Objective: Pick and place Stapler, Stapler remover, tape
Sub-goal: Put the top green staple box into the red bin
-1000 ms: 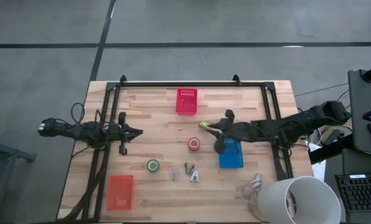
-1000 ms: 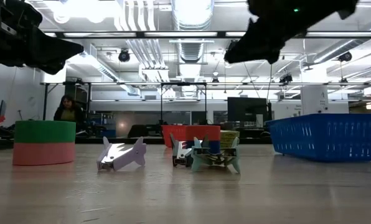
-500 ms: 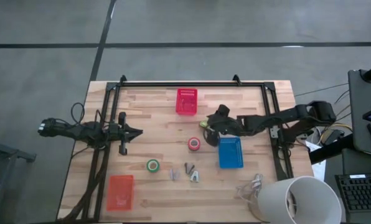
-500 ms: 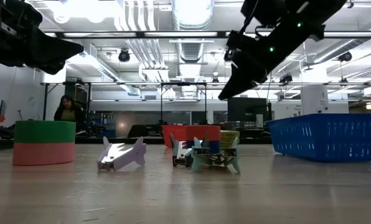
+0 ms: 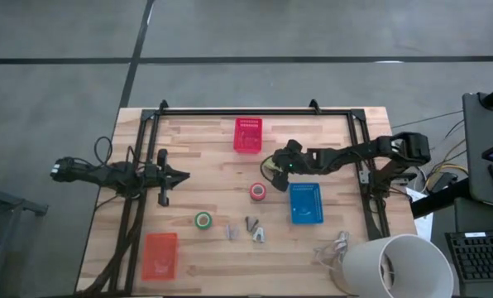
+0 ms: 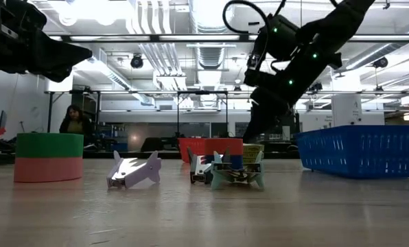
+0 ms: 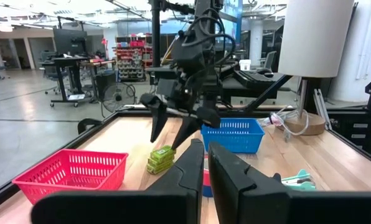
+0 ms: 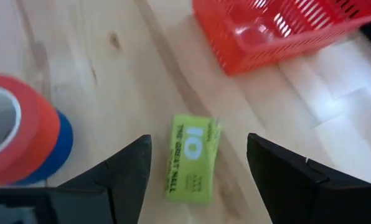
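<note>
The yellow-green stapler (image 8: pixel 192 158) lies flat on the wood between the far red basket and the red tape roll (image 5: pixel 258 191). My right gripper (image 8: pixel 198 180) hangs open just above it, one finger on either side, touching nothing; the left wrist view shows its tips (image 7: pixel 172 127) over the stapler (image 7: pixel 162 158). The green tape roll (image 5: pixel 203 220) lies flat nearer the front. Three staple removers (image 5: pixel 249 229) lie beside it. My left gripper (image 5: pixel 184 174) waits shut above the table's left part.
A red basket (image 5: pixel 247 134) stands at the far middle, a second red basket (image 5: pixel 160 255) at the near left, and a blue basket (image 5: pixel 306 203) just right of the red roll. A white lamp shade (image 5: pixel 395 265) fills the near right corner.
My right gripper has come down over the stapler. The stapler, the rolls and the removers have stayed where they were.
</note>
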Action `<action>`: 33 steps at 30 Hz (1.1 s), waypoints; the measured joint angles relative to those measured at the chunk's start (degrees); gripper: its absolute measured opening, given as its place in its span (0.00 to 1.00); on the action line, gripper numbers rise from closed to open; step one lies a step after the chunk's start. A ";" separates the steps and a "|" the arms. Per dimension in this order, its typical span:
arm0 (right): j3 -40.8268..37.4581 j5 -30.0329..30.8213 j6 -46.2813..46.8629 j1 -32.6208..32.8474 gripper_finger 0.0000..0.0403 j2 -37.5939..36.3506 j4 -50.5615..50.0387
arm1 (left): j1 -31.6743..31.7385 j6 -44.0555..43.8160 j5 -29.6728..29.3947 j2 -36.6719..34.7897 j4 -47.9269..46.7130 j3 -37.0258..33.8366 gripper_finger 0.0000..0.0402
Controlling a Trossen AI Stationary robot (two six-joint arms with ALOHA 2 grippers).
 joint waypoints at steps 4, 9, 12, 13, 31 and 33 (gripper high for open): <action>-0.04 -0.05 0.40 -0.08 0.64 1.18 1.44 | 0.01 0.00 -0.01 0.00 -0.01 0.02 0.06; -0.04 0.00 0.92 -0.57 0.65 1.79 2.02 | 0.01 0.00 -0.01 0.00 -0.01 0.02 0.06; -0.04 0.03 1.79 -0.84 0.64 1.75 1.91 | 0.01 0.00 -0.02 0.00 0.00 0.02 0.06; -0.04 0.02 1.92 -0.84 0.63 1.75 1.96 | 0.00 0.00 -0.01 0.00 -0.01 0.01 0.06; -0.08 -0.48 2.98 -0.98 0.57 1.79 1.41 | 0.00 0.00 -0.01 0.00 -0.01 0.01 0.06; -0.25 -0.48 3.00 -0.86 0.57 1.79 1.33 | 0.00 0.00 -0.01 0.00 -0.01 0.00 0.06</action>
